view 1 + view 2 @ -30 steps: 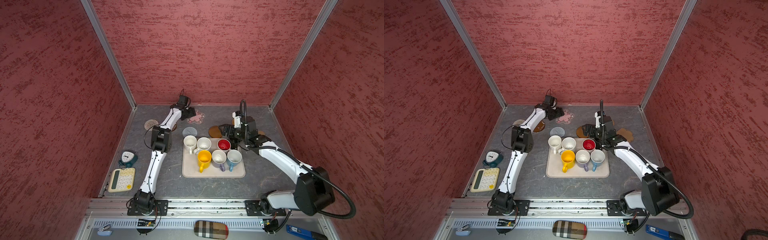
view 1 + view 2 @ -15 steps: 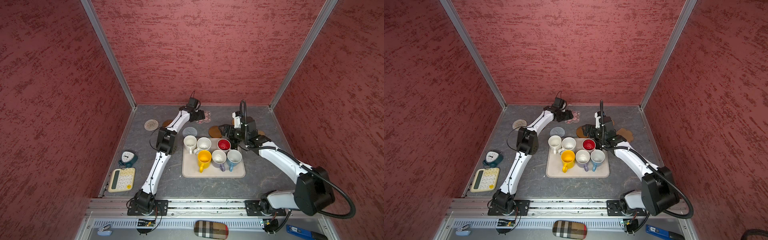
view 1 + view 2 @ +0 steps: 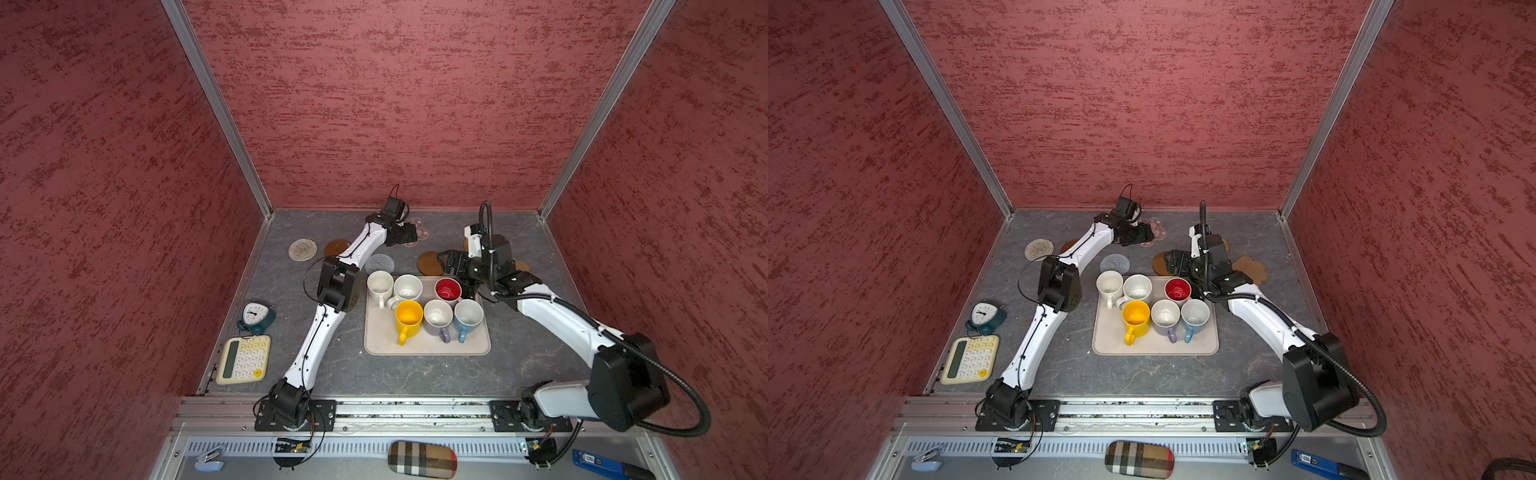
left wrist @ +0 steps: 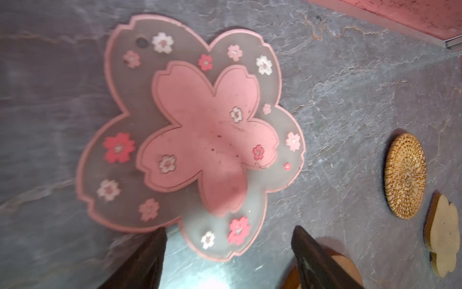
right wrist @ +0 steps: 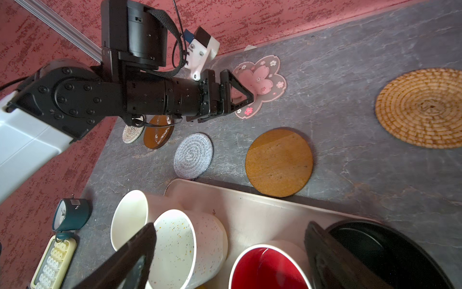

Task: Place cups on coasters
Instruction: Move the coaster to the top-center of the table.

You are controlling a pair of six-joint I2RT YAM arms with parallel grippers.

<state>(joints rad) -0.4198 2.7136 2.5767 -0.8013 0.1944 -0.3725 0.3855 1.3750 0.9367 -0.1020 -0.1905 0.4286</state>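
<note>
- A cream calculator (image 3: pixel 243 359) and a teal clock (image 3: pixel 255 318) lie at the left edge of the table (image 3: pixel 374 374), well apart from the cups.
- The beige woven coaster (image 3: pixel 303 249) lies bare at the far left. Just beside it, a brown disc (image 3: pixel 336 248) is partly hidden by the left arm (image 3: pixel 332 286).
- The grey woven coaster (image 3: pixel 380 263) lies just behind the tray's far left corner.
- The left gripper (image 4: pixel 228 231) sits low over the pink flower coaster (image 4: pixel 195 130) at the far side. Its fingers are spread and empty, with the coaster's edge between them.
- The beige tray (image 3: pixel 428 349) holds the cups. The plain white mug (image 3: pixel 379 284), speckled white mug (image 3: pixel 408 287) and red-inside mug (image 3: pixel 448 289) stand in the far row. The yellow mug (image 3: pixel 409 318), lavender mug (image 3: pixel 437 316) and light blue mug (image 3: pixel 468 316) stand in the near row.
- A second brown disc (image 3: pixel 428 263) lies just behind the tray's far edge.
- The right gripper (image 5: pixel 230 230) hangs over the tray's far side with its fingers released wide, gripping nothing. The speckled and red-inside mugs show between them.
- The black mug (image 5: pixel 390 250) stands at the tray's far right corner, just outside one finger. Whether they touch cannot be told.
- The tan rattan round (image 5: pixel 422 107) and the lobed cork coaster (image 3: pixel 1250 268) lie bare behind the right arm (image 3: pixel 561 320).
</note>
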